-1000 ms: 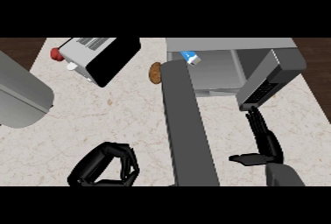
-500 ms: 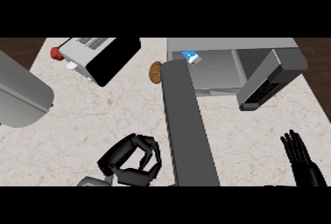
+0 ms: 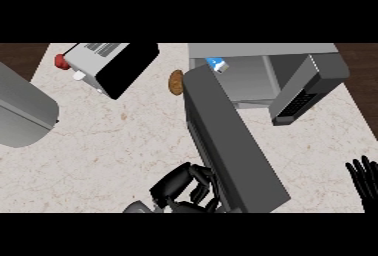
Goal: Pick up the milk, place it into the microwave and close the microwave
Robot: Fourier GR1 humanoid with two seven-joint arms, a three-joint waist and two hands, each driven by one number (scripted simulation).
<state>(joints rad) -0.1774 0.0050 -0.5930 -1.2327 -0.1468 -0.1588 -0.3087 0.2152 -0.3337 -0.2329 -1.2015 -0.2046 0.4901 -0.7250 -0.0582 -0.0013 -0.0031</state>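
Head view, looking down on the bench (image 3: pixel 111 145). The microwave (image 3: pixel 251 85) sits at the top right with its cavity open. The milk (image 3: pixel 216 64), a small blue-and-white carton, is already inside, tucked at the cavity's back left corner. The microwave door (image 3: pixel 229 140) is not yet closed: it stands out as a long dark slab, running from the cavity's left side down toward the lower edge.

The left hand (image 3: pixel 183 189) is low in the middle, right against the door's left face near its free end. Its fingers are curled in, with nothing visible inside them. The right hand (image 3: pixel 363 176) rests at the right edge, fingers straight and pointing up, holding nothing.

Top left there's a toaster (image 3: pixel 111 62). A brown round item (image 3: pixel 176 82) lies just beside the door's hinge end, and a big grey vessel (image 3: pixel 22 110) sits at the left edge.
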